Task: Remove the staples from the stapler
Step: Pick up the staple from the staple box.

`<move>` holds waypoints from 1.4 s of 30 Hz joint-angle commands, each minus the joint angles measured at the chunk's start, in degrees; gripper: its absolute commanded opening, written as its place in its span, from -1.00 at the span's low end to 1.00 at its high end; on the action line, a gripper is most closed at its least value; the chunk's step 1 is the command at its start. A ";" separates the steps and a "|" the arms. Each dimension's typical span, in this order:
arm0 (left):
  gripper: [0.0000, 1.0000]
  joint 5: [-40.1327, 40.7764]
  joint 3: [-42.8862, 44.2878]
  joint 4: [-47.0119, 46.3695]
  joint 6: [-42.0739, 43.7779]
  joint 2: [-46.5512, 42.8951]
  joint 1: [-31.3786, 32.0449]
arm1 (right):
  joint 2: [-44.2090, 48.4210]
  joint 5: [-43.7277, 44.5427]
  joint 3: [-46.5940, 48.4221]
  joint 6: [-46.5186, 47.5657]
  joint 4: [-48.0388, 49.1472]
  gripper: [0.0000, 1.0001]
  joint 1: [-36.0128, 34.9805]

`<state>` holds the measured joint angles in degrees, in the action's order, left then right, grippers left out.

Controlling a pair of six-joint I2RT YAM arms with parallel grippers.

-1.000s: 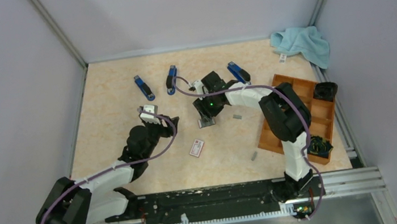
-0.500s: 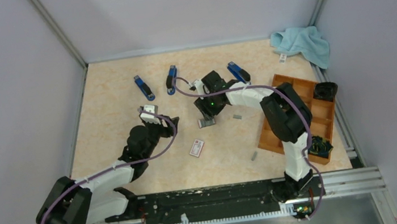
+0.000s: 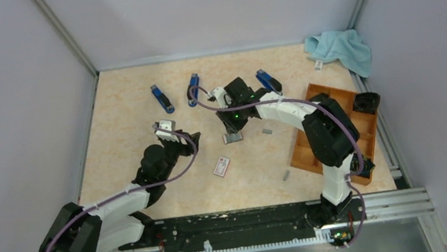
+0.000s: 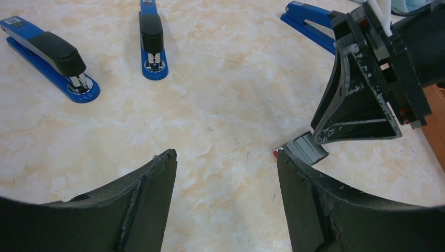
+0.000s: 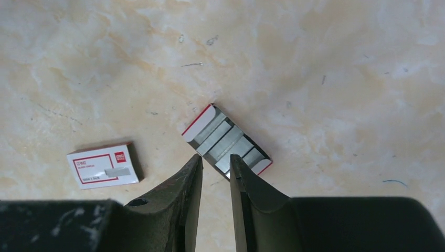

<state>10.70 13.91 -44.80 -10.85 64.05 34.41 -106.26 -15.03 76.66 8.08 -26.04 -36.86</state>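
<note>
Right wrist view: right pincer (image 5: 215, 159), narrowly parted, hangs over the staples (image 5: 225, 140) in a tray (image 5: 201, 122), hiding its near corner (gripping? I cannot tell); white box (image 5: 105, 165) nearby. Left wrist view: left pincer (image 4: 225, 155) spread, blue staplers (image 4: 50, 55) beyond.

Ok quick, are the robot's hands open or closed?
Left hand: open, holding nothing.
Right hand: almost closed over the staples; grip cannot be told.

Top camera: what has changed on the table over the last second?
The right arm swung its elbow toward the wooden tray, and its wrist slid slightly away from the bases; its fingers now stand close together by the staples, gripping nothing visible. The left arm barely moved. The staples, white box and three staplers stayed put.
</note>
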 commanded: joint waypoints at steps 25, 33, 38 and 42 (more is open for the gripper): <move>0.52 0.72 -1.17 -2.82 -0.40 -1.29 0.13 | -6.57 1.84 4.69 -1.13 -0.39 -0.37 -2.63; 0.52 0.73 -1.17 -2.84 -0.40 -1.31 0.13 | -6.29 2.61 4.68 -1.20 -0.47 -0.46 -2.66; 0.52 0.73 -1.17 -2.84 -0.41 -1.30 0.13 | -5.78 2.52 4.35 -1.44 -0.40 -0.63 -2.65; 0.52 0.73 -1.16 -2.83 -0.44 -1.30 0.15 | -5.48 2.41 4.34 -1.63 -0.24 -0.71 -2.60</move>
<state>11.07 13.21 -45.45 -10.90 63.42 34.41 -112.92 -13.10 78.56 6.87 -27.46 -39.22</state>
